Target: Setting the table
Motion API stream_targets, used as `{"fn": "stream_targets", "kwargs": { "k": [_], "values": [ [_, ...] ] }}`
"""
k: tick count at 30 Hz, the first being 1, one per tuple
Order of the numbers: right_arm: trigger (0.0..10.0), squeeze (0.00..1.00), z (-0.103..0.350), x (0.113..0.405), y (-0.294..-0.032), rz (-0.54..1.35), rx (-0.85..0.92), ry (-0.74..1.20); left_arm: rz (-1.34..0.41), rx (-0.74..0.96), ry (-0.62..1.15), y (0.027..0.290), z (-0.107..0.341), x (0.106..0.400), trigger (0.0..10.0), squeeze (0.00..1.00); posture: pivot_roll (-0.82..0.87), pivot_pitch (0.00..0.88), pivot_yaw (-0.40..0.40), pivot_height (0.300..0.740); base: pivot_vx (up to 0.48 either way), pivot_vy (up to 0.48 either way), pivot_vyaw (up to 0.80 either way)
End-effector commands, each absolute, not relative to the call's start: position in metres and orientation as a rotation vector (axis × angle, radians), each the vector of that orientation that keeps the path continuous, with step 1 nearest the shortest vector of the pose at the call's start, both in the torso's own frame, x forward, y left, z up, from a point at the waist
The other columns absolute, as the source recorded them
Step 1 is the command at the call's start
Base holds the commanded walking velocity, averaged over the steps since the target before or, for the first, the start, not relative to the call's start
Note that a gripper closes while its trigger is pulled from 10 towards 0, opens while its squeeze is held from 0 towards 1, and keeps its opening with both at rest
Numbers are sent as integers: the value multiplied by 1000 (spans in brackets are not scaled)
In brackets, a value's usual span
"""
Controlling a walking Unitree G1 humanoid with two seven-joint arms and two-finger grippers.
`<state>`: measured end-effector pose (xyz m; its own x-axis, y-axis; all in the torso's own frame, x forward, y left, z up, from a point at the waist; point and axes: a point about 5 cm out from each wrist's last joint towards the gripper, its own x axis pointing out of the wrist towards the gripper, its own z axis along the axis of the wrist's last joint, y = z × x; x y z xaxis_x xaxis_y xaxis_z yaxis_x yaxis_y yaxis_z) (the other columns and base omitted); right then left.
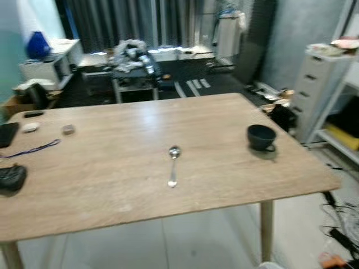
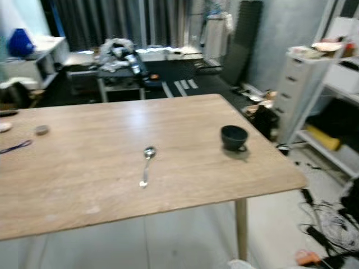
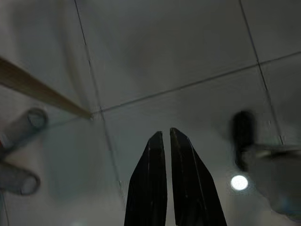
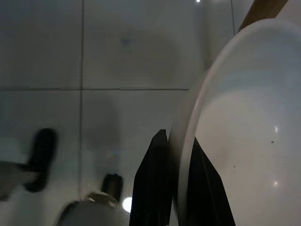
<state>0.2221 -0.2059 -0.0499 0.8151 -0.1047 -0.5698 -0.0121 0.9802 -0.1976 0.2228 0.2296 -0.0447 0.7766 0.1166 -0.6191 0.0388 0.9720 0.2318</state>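
Right end effector (image 4: 176,188) clamps a white plate's (image 4: 244,132) rim above the floor; left end effector (image 3: 168,155) closed, holding nothing.

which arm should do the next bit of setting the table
Likely the right. The right gripper is shut on the rim of a white plate, held low over the floor tiles, so it can carry that up onto the table near the spoon. The left gripper hangs shut and empty.
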Motion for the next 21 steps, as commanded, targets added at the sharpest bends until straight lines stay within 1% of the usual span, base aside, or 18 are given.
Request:
{"fn": "stream_targets", "kwargs": {
  "k": [1, 13, 17, 21],
  "values": [
    [10000, 0, -51, 222, -202, -49, -182, 621, 61, 245, 722, 236, -51, 212, 10000, 0, 24, 116, 69, 740, 0, 0, 775],
    [10000, 0, -49, 225, -204, -68, -178, 605, 62, 244, 717, 236, -50, 213, 10000, 0, 24, 114, 68, 740, 0, 0, 773],
    [10000, 0, -42, 232, -208, -116, -144, 560, 66, 238, 696, 238, -45, 218, 10000, 0, 24, 112, 68, 740, 0, 0, 0],
    [10000, 0, -34, 241, -214, -197, -34, 509, 65, 226, 668, 240, -40, 224, 10000, 0, 25, 108, 69, 740, 0, 0, 0]
  ]
}}
